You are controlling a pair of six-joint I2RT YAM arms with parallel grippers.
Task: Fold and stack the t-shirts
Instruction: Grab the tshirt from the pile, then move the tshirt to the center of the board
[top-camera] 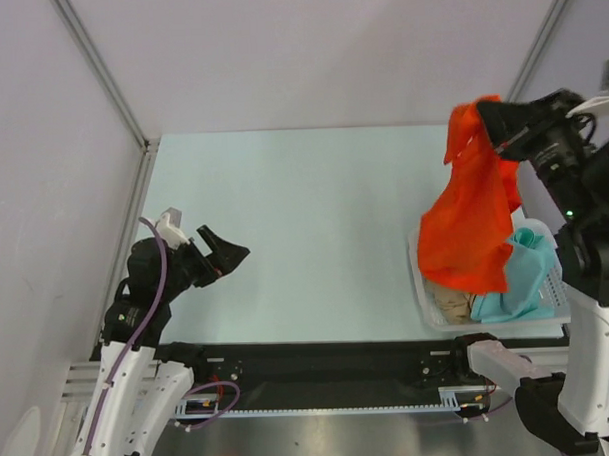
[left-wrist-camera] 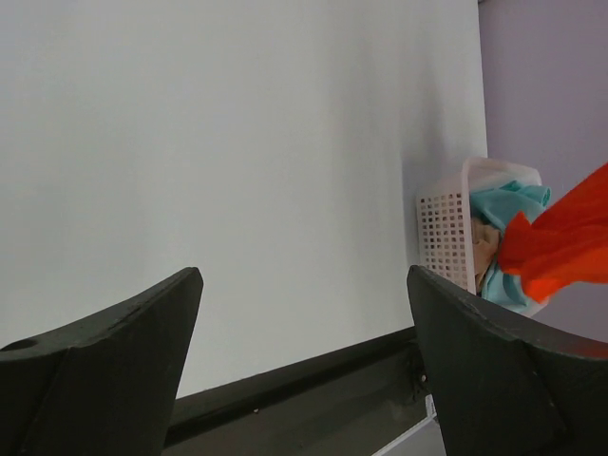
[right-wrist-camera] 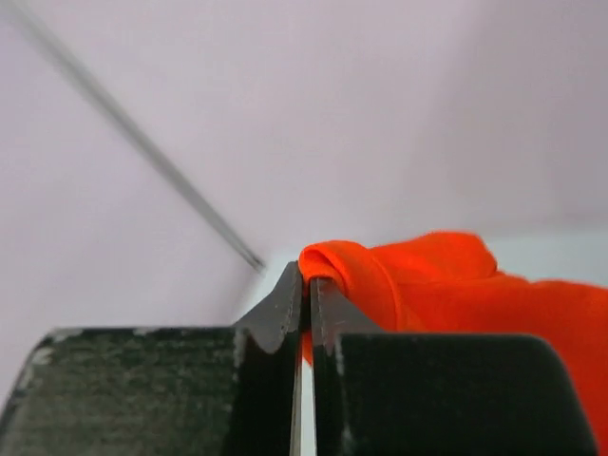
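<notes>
My right gripper [top-camera: 489,111] is shut on the orange-red t-shirt [top-camera: 471,217] and holds it high above the white mesh basket [top-camera: 424,302] at the right. The shirt hangs down, its lower end over the basket. In the right wrist view the jaws [right-wrist-camera: 309,285] pinch a fold of the orange-red cloth [right-wrist-camera: 456,285]. The teal-green t-shirt [top-camera: 521,280] and the beige-tan t-shirt [top-camera: 453,303] lie in the basket. My left gripper [top-camera: 225,257] is open and empty over the table's left side; its view shows the basket [left-wrist-camera: 442,233], the teal shirt [left-wrist-camera: 503,204] and the orange shirt [left-wrist-camera: 560,242].
The pale table top [top-camera: 305,228] spreads between the arms. White walls with metal corner posts [top-camera: 104,75] close the left, back and right. A black rail [top-camera: 329,362] runs along the near edge.
</notes>
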